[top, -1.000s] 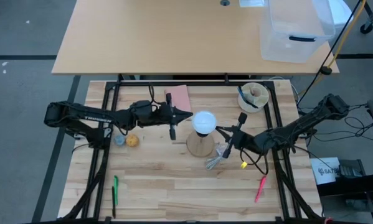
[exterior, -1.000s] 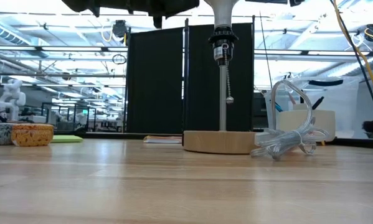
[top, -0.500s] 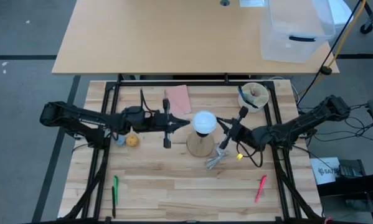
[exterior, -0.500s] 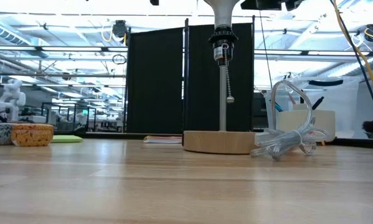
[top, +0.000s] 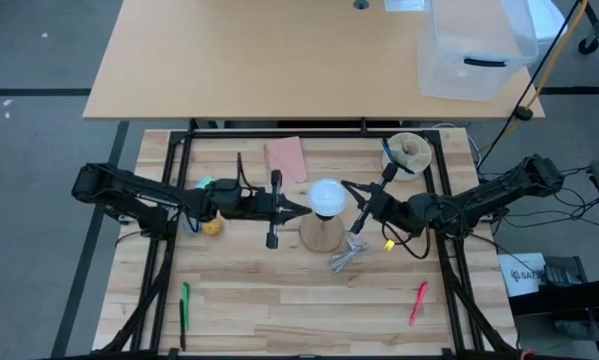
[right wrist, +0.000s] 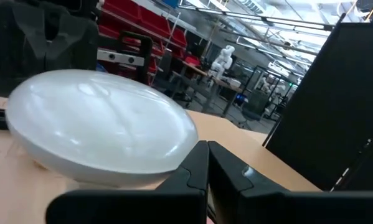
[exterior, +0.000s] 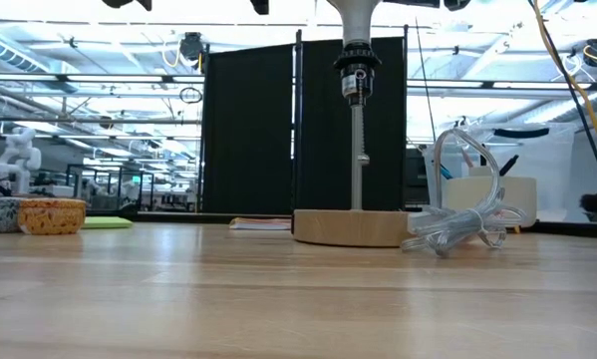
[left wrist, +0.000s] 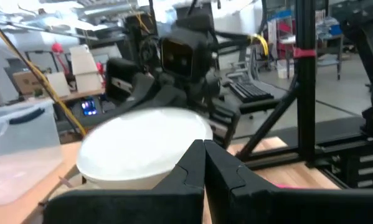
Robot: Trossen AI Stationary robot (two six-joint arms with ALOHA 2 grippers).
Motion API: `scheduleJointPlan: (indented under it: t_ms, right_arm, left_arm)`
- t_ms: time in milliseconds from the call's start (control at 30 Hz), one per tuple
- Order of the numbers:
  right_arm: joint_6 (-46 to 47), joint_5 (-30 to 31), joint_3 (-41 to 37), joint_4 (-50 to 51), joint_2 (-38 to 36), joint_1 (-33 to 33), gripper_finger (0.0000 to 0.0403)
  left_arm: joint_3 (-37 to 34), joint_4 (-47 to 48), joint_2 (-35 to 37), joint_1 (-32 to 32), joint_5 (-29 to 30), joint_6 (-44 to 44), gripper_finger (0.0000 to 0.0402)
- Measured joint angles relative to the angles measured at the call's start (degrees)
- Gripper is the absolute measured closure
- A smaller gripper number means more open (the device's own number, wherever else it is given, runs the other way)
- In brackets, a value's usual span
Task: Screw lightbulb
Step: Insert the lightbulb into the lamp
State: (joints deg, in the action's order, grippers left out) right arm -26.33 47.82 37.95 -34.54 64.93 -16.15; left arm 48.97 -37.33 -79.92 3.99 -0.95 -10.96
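Lightbulb (top: 327,196) sits atop the lamp socket at counter centre. Left pincer (top: 301,207), pressed together, flanks it at 9 o'clock; right pincer (top: 347,190), pressed together, at 3 o'clock. Risk: sideways contact from either could tilt the lamp base (top: 322,234) or cross-thread the bulb.

The small white mushroom-shaped lightbulb with a round frosted dome (top: 327,196) stands upright, dome up, raised well above the worktop near its middle, a little toward the far edge. In the low view only its pale tapering neck (exterior: 356,18) shows. Both wrist views show the smooth, glossy, unbroken dome (left wrist: 142,146) (right wrist: 102,127) close up.
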Motion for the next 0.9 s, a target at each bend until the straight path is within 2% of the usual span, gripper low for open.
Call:
scheduleJointPlan:
  t_ms: [533,900]
  right_arm:
    - [1.6,0.7,0.0,0.5,0.0,0.0,0.0403]
    - [2.7,3.5,0.0,1.7,-0.2,-2.9,0.0403]
  left_arm:
    - [0.0,0.6,-0.4,-2.9,-0.3,1.7,0.0402]
    - [0.0,2.0,-0.3,-4.6,-0.5,1.7,0.0402]
